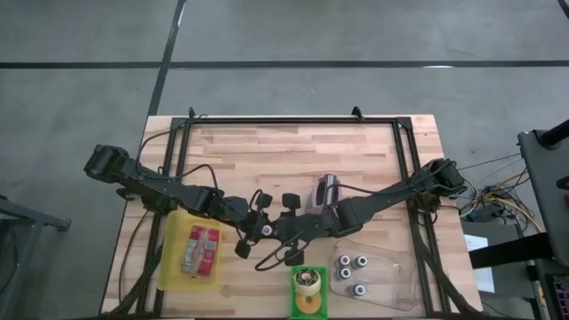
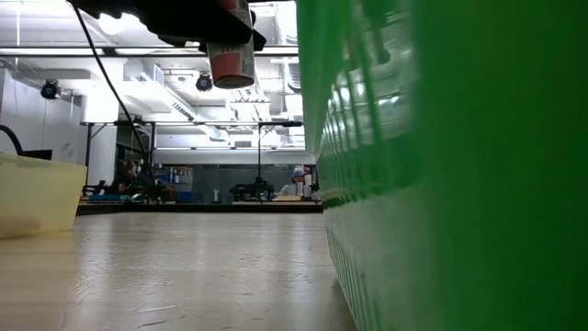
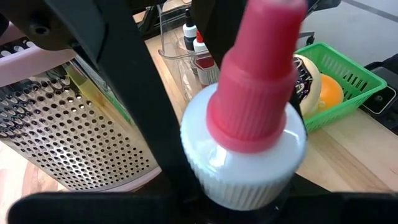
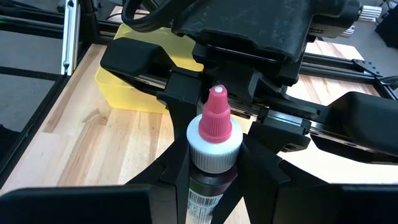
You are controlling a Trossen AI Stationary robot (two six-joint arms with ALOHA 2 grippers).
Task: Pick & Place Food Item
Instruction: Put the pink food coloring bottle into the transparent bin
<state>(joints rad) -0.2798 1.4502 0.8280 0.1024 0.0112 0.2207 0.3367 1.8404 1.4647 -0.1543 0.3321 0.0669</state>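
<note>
You have the wooden tabletop [image 1: 267,151] in front of you, with both dark arms reaching in from its left and right edges and meeting above the middle, toward the near edge.

On the near-left part sits the yellow bin [image 1: 173,267], with a red and grey packet [image 1: 200,250] lying inside it. Against the near-right stands the clear tray [image 1: 396,280], which holds four small bottles [image 1: 352,273]. Between the two, at the middle of the near edge, is the green basket [image 1: 311,307] with a round pastry [image 1: 308,283] and an orange piece [image 1: 310,305] in it. A metal grater [image 1: 325,191] with a pale pink frame lies just right of centre, beside the right arm.

The task's thing, the small dropper bottle [image 4: 213,146] with its white collar and red tip, is up in the air above the middle of the tabletop, not resting on anything.

Your right gripper [image 4: 213,171] has its fingers closed against the bottle's dark body just under the white collar, holding it upright.

Your left gripper [image 3: 242,199] faces the same bottle from the other side, lower down on its body; you cannot tell whether its fingers are pressing on it.
</note>
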